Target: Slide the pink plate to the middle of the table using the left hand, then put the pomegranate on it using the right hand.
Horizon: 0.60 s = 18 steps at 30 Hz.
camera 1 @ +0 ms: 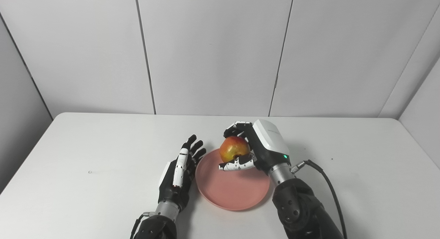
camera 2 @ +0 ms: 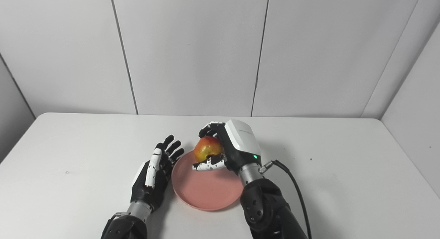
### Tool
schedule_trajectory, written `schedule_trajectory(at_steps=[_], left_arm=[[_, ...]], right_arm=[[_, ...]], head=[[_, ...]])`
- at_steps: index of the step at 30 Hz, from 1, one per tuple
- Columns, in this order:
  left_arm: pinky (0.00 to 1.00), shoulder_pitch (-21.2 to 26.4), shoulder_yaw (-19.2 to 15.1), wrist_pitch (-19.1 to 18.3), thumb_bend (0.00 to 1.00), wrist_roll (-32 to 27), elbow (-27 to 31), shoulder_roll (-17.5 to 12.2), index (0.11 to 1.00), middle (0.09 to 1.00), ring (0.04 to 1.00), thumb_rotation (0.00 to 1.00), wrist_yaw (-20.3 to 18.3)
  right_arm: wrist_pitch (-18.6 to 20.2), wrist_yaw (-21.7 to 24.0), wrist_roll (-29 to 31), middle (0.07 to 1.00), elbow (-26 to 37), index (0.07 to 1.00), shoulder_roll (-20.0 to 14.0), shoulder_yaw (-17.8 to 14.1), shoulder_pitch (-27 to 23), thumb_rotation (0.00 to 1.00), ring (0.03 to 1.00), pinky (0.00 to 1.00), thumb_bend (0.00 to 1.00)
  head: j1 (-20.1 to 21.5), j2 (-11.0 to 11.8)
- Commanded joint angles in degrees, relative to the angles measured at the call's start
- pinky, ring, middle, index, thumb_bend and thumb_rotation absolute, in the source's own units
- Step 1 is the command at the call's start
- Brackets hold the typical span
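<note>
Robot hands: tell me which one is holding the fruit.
The right hand, white-backed, is closed around the red-yellow pomegranate above the pink plate. The left hand holds nothing, fingers extended beside the plate.

We are looking at a white table point(camera 1: 103, 143) and pale wall panels point(camera 1: 213, 50).
The table is spreading out well beyond the left hand point(camera 1: 177, 177) and the right hand point(camera 1: 264, 146) on both sides. Past the fingertips, the panels are standing upright at its far edge, with dark seams point(camera 1: 144, 53) running between them. We are noticing a small mark point(camera 1: 89, 171) lying well out to the left of the left hand, and a tiny dark speck point(camera 1: 331, 159) sitting out to the right of the right hand.
</note>
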<state>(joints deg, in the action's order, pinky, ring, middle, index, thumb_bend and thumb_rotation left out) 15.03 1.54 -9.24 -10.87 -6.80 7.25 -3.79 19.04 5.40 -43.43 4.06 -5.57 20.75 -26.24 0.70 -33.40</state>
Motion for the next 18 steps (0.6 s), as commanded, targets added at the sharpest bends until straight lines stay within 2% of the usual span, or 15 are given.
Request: schedule_trajectory(at_steps=[1, 18], left_arm=[[0.92, 0.1, 0.3, -1.2, 0.45, 0.8, 0.3, 1.0, 0.926, 0.927, 0.908, 1.0, 1.0], [0.91, 0.5, 0.6, 0.6, 0.44, 3.2, 0.1, 1.4, 0.922, 0.93, 0.918, 1.0, 2.3]], right_arm=[[-3.8, -2.5, 0.3, 0.501, 0.8, 0.545, 0.5, -0.4, -1.9, 0.0, 0.379, 0.35, 0.51], [-6.1, -4.5, 1.7, 0.498, -4.3, 0.545, 1.2, 0.2, 0.8, 0.0, 0.379, 0.35, 0.51]], head=[[-0.7, -0.3], [-1.5, -1.3]])
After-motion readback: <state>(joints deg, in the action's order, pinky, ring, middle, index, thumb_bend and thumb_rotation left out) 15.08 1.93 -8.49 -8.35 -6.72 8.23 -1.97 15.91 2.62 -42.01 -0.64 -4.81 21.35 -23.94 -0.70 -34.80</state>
